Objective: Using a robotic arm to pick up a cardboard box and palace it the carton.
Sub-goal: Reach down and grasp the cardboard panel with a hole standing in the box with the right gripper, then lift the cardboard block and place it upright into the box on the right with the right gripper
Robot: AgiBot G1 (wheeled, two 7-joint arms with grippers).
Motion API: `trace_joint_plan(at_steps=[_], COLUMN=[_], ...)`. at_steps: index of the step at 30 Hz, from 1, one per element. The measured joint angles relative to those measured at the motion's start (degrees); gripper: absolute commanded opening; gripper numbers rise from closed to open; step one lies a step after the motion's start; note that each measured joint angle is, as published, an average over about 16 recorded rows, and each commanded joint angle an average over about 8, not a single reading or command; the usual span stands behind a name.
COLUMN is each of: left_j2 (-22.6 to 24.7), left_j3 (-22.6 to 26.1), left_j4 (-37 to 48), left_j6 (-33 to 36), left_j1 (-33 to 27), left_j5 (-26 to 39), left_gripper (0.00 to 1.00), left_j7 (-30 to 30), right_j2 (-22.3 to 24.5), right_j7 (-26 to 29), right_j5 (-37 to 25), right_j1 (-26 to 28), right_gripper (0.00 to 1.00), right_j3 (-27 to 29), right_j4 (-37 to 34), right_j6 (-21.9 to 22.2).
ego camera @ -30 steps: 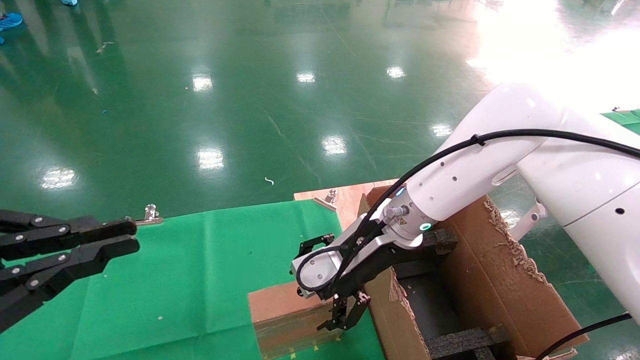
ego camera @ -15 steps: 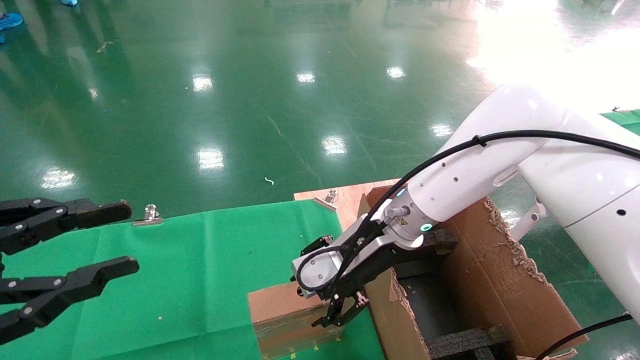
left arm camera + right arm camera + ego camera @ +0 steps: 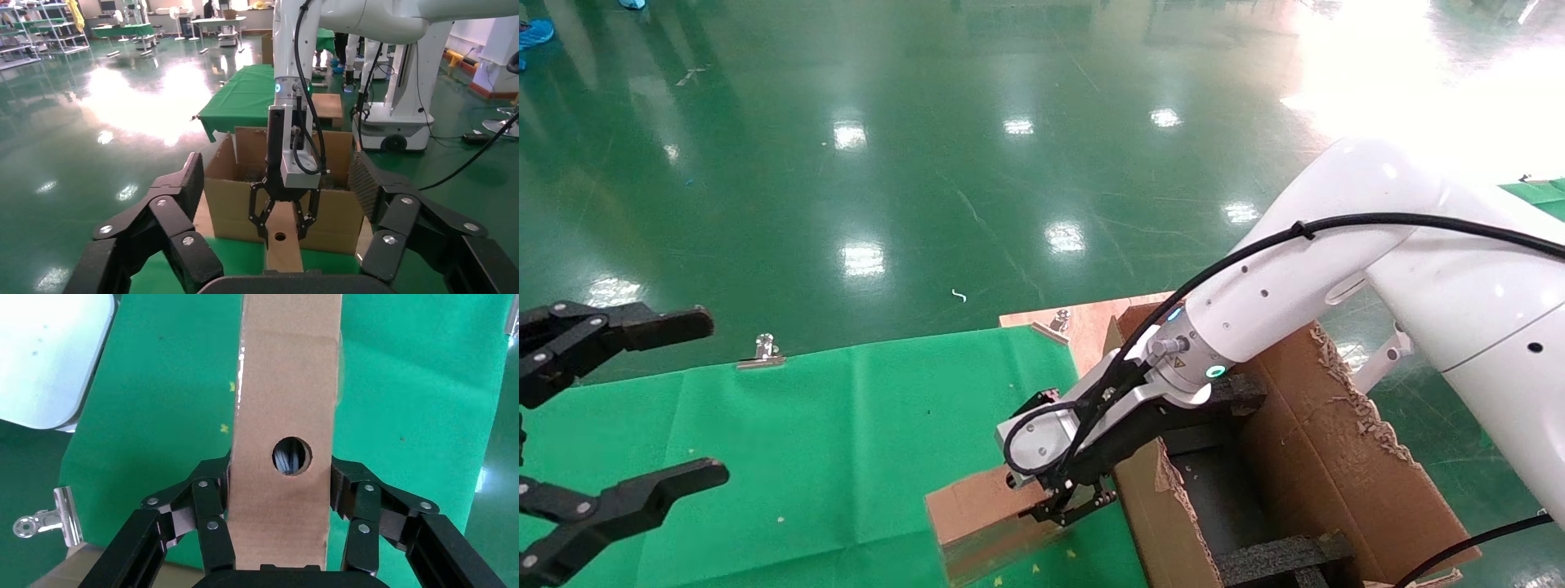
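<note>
green cloth (image 3: 846,425) covers table | silver binder clip (image 3: 762,351) on cloth's far edge | second clip (image 3: 1059,318) at cloth's far corner on bare wooden board (image 3: 1083,322) | glossy green floor (image 3: 928,163) beyond cloth

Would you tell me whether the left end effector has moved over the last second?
Yes. The left end effector has opened wide.
</note>
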Motion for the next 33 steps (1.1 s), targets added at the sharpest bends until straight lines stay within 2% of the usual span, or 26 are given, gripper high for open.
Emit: trace_joint_plan(at_steps=[8,14,23,33], left_j2=[0.00,0.00,0.00,0.00], left_j3=[0.00,0.00,0.00,0.00], left_j4=[0.00,0.00,0.00,0.00], left_j6=[0.00,0.00,0.00,0.00], left_j1=[0.00,0.00,0.00,0.00], left_j5=[0.00,0.00,0.00,0.00], left_gripper=[1.00,1.00,1.00,1.00], left_j7=[0.00,0.00,0.00,0.00], right_j2=[0.29,0.75,1.60,2.36], right_j7=[-0.01,-0.62,-3.20,-7.56], right_j5=[0.70,1.92,5.71,11.71], right_j1=[0.77,3.95,13.90,25.47], right_gripper=[0.00,0.00,0.00,0.00], right_j3=[0.36,0.86,-0.34,-6.08], right_j4=[-0.55,-2.05,-6.20,-11.98], right_j6=[-0.31,-1.11,-2.60,-3.01])
